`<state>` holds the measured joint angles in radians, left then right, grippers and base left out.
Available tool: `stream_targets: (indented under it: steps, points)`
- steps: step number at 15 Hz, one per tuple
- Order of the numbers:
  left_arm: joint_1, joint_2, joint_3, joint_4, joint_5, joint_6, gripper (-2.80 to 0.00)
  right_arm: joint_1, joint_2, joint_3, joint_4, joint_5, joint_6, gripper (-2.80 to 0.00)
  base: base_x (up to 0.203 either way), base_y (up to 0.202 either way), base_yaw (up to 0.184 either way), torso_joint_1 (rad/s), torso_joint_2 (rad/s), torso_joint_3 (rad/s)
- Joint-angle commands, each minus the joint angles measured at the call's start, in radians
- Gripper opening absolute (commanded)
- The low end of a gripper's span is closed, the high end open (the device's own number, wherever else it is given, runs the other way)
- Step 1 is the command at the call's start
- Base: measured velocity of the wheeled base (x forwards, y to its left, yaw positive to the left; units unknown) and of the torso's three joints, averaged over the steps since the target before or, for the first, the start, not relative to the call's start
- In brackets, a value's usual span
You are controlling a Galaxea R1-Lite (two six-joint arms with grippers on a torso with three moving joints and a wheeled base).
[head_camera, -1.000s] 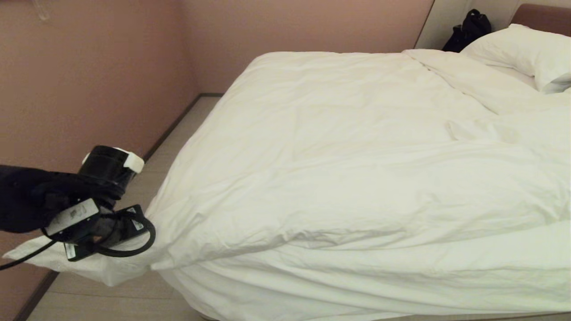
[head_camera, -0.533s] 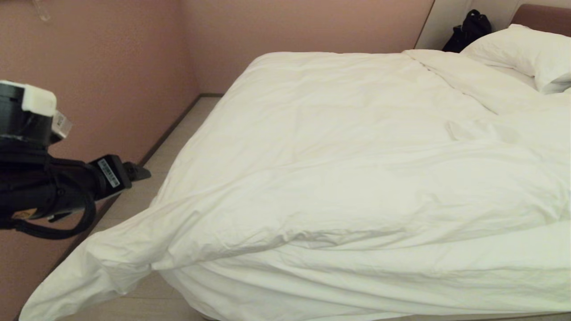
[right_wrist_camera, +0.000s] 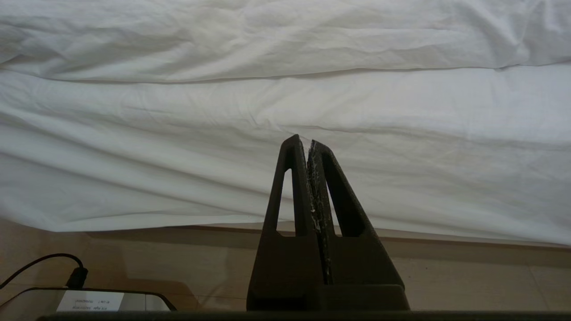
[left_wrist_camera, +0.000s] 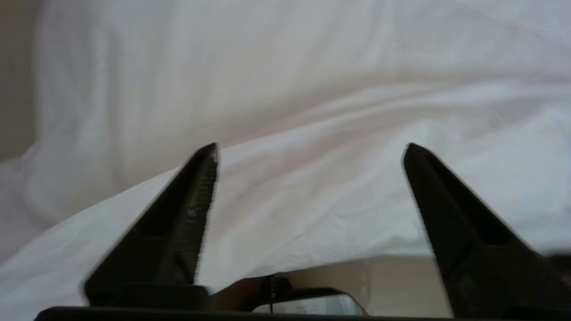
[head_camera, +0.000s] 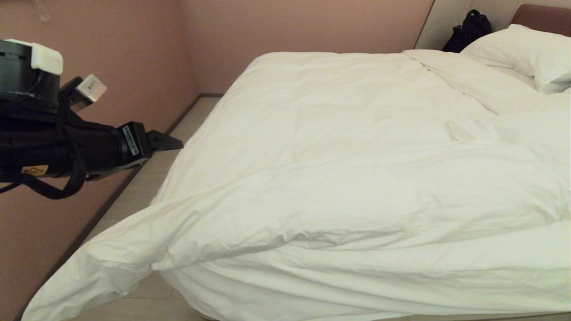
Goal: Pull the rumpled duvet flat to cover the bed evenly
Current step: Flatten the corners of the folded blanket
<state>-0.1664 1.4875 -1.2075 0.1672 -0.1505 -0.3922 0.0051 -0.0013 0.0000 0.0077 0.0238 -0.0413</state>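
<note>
Left pincer [head_camera: 171, 143] has let go, jaws wide, risen beside the bed [head_camera: 542, 18]. Duvet [head_camera: 339, 147] corner now droops floorward; probably needs regrasping. Right pincer [right_wrist_camera: 308, 143] closed, idle.

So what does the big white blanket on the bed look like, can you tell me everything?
The duvet is a thick, puffy white quilt in a creased cotton-looking cover. It lies spread over most of the bed, with long soft folds across its near side. Its near left corner spills off the bed and trails onto the floor by the pink wall. At the far end it reaches a plump white pillow. Nothing grips it: the left end effector hangs open, above and clear of it.
</note>
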Motion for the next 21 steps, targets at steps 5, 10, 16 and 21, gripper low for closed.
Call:
stream_targets:
  steps: [5, 10, 16, 21]
  points:
    - [0.004, 0.099, -0.083, -0.002, -0.084, 0.055, -2.80, -0.001, 0.001, 0.000, 0.000, 0.001, 0.000, -2.80, 0.000, 0.000, 0.000, 0.000, 0.00, 0.000]
    - [0.005, 0.179, -0.093, -0.083, -0.091, 0.231, -2.80, 0.001, 0.001, 0.000, 0.000, 0.001, 0.000, -2.80, 0.000, 0.000, 0.000, 0.000, 0.00, 0.000]
    - [0.003, 0.312, -0.234, -0.064, -0.207, 0.466, -2.80, 0.001, 0.001, 0.000, 0.000, 0.001, 0.000, -2.80, 0.000, 0.000, 0.000, 0.000, 0.00, 0.000]
    - [-0.008, 0.358, -0.270, -0.025, -0.297, 0.668, -2.80, 0.001, 0.001, 0.000, 0.000, 0.001, 0.000, -2.80, 0.000, 0.000, 0.000, 0.000, 0.00, 0.000]
